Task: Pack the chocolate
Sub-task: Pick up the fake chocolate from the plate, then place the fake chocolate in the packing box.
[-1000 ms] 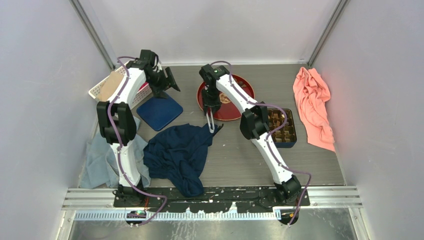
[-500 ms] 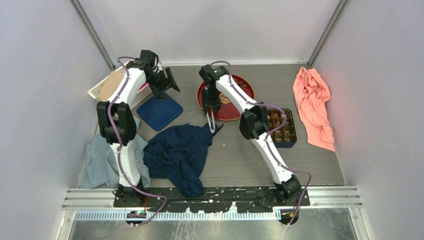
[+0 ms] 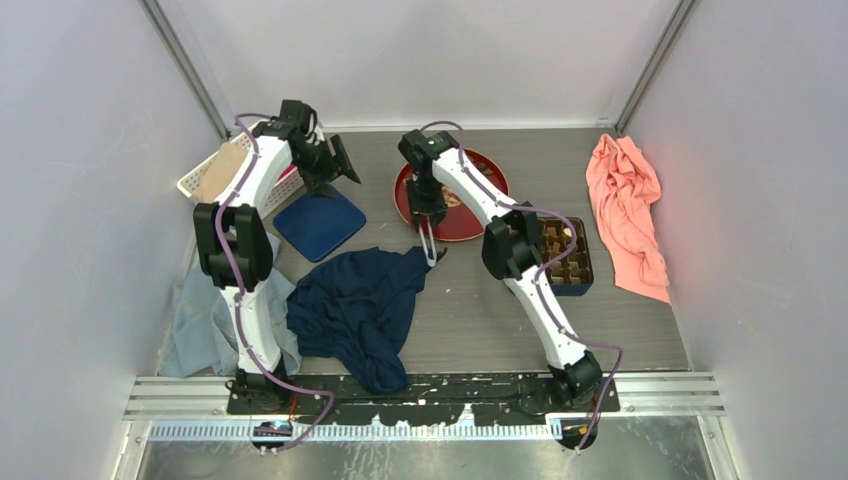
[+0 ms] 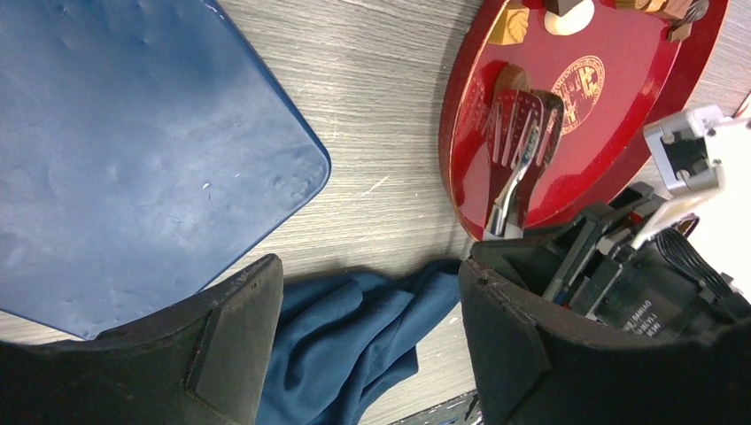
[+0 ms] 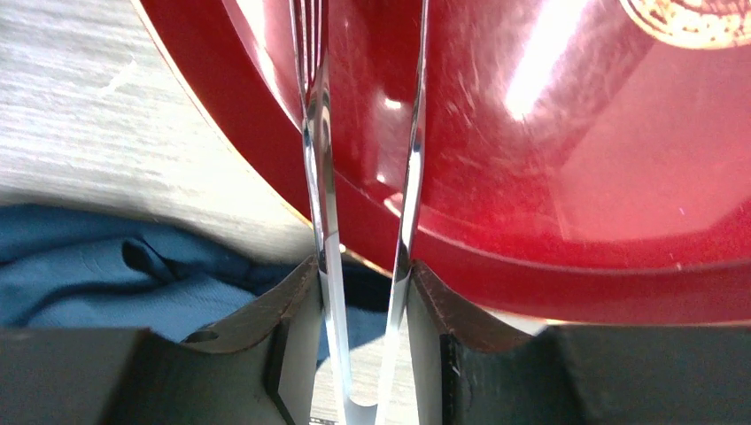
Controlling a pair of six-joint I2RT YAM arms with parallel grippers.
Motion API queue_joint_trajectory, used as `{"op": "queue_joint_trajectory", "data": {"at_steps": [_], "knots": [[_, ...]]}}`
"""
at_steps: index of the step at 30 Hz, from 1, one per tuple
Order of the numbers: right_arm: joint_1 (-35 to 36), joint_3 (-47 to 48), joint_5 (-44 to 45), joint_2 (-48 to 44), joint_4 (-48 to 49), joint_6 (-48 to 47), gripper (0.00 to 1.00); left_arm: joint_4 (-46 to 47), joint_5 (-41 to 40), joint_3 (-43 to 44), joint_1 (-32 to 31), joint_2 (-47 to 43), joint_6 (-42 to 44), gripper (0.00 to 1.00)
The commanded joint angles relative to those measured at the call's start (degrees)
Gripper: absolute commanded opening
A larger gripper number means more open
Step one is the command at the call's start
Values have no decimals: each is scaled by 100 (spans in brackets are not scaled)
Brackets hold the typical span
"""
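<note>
The round tray (image 3: pixel 472 226) sits at the back centre of the desk (image 3: pixel 470 320), chocolate (image 4: pixel 567 16) on its far side, tongs (image 4: pixel 518 146) over its near left rim. Left of it lies a flat lid (image 3: pixel 320 222) with a basket (image 3: pixel 190 185) behind that; right and nearer lies the compartment box (image 3: pixel 570 290), seemingly part-filled. A crumpled cloth (image 3: pixel 355 310) lies before the tray, a second cloth (image 3: pixel 628 215) far right, a third cloth (image 3: pixel 195 325) near left.

Bare tabletop (image 3: pixel 470 310) is lying open between the navy cloth (image 3: pixel 355 305) and the gridded navy box (image 3: pixel 572 262). The right arm (image 3: pixel 465 185) and its tongs (image 3: pixel 428 243) are crossing the red tray's (image 3: pixel 452 228) near-left side; the blue lid (image 3: pixel 318 222) is lying beside the left hand (image 3: pixel 340 168).
</note>
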Motion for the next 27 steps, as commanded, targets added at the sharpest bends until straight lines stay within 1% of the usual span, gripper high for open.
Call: {"op": "queue_joint_trajectory", "data": {"at_steps": [1,4,10,15,20,23,27], "knots": [[22,-454,226,-1080,-50,-114,21,88,172,20,48,-400,79,73],[21,-829,334,-1471,74,-140,20,87,198,33,48,-381,73,73],[20,-1266,299,-2045,106,-162,19,150,277,-74,45,-403,-3,73],[15,-1899,394,-2553,219,-146,18,204,269,-137,41,-446,-21,73],[15,-2544,910,-3142,255,-117,17,181,180,-87,48,-413,29,73],[-7,-3119,1056,-3597,336,-77,17,192,150,-76,44,-406,55,73],[-117,-4122,1189,-4351,553,182,16,66,45,13,57,-310,168,73]]}}
